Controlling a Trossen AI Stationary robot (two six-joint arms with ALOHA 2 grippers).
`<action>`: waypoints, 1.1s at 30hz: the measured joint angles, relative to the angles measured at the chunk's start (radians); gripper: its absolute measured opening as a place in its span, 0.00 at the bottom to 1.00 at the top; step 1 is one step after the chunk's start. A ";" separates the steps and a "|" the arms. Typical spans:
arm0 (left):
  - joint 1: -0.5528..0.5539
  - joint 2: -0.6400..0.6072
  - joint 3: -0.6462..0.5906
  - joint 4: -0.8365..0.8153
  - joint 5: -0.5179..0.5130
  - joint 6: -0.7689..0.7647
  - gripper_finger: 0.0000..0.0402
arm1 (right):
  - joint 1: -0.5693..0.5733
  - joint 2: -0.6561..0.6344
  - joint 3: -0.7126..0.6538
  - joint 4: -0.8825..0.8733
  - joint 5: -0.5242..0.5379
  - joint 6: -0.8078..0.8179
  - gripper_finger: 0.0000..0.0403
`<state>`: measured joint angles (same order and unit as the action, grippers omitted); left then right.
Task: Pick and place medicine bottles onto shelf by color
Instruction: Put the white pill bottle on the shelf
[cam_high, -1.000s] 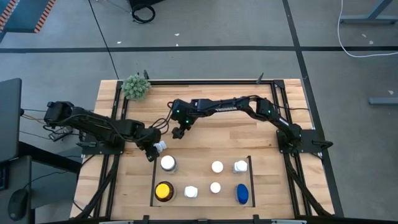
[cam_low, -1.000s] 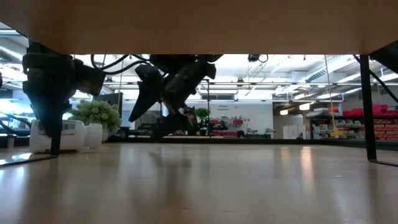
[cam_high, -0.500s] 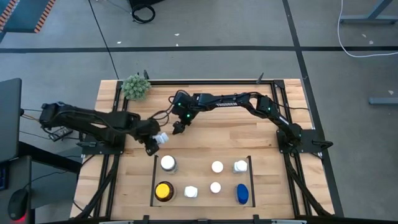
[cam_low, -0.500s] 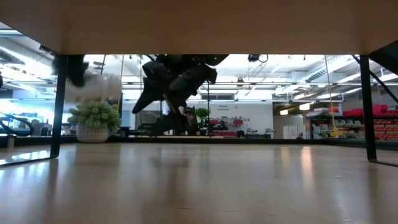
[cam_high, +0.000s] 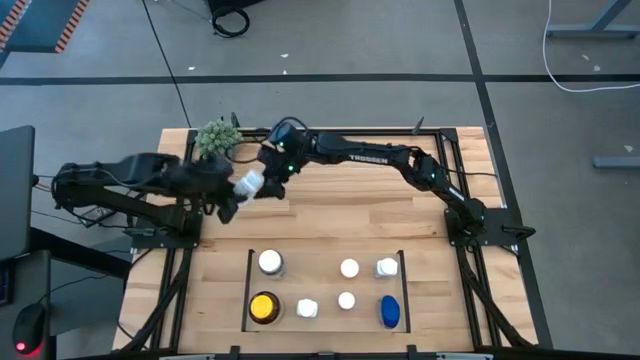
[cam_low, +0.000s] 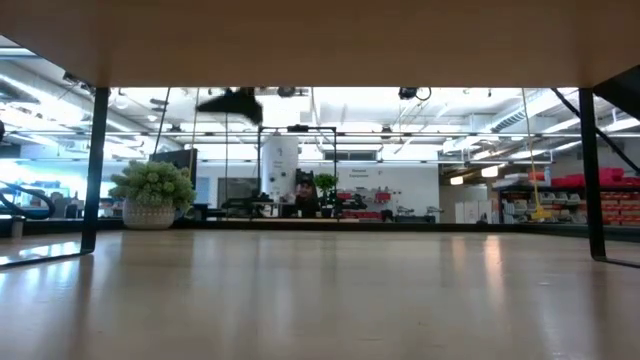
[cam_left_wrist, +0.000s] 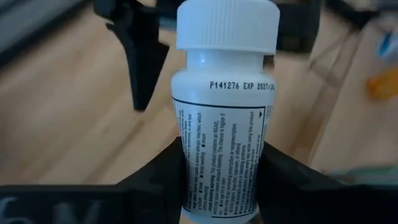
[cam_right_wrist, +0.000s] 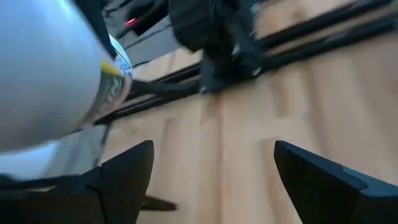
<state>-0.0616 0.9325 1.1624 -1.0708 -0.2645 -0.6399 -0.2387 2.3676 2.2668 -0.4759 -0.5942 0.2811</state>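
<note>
Left gripper (cam_high: 237, 195): it was clamped on a white medicine bottle (cam_high: 250, 184), held off the table near the far left part of the boards; in the left wrist view the fingers (cam_left_wrist: 155, 180) pressed both sides of the labelled body, the white cap (cam_left_wrist: 227, 25) pointing away from the gripper.
Right gripper (cam_high: 268, 172): it hung just beyond the held bottle, its fingers (cam_right_wrist: 124, 177) spread apart with nothing between them; the white bottle (cam_right_wrist: 50, 74) showed large just beside one of them.
Shelf (cam_high: 247, 290): it lay on the near side of both grippers, well apart from them, a bay of light planks edged by thin black rails.
Bottles on the shelf: a white-capped bottle (cam_high: 270, 262) and a yellow-capped amber bottle (cam_high: 263, 307) stood nearest the left gripper's side; four more white ones (cam_high: 349, 268) and a blue bottle (cam_high: 389, 311) stood farther along.
Plant ball (cam_high: 217, 139): it sat at the far edge of the table (cam_high: 360, 225), just beyond the left gripper.
</note>
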 joint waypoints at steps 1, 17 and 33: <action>0.000 -0.010 0.017 0.005 -0.021 0.003 0.37 | 0.001 0.000 0.038 -0.036 0.034 -0.020 0.84; 0.005 -0.125 0.062 -0.086 -0.089 0.269 0.40 | -0.036 -0.084 0.089 -0.160 0.019 -0.004 0.84; 0.110 -0.093 -0.042 -0.023 -0.012 0.334 0.41 | -0.006 -0.167 0.089 -0.100 0.102 -0.153 0.86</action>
<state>0.0481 0.8394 1.1206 -1.0935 -0.2764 -0.3063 -0.2449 2.2009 2.3562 -0.5754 -0.4921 0.1276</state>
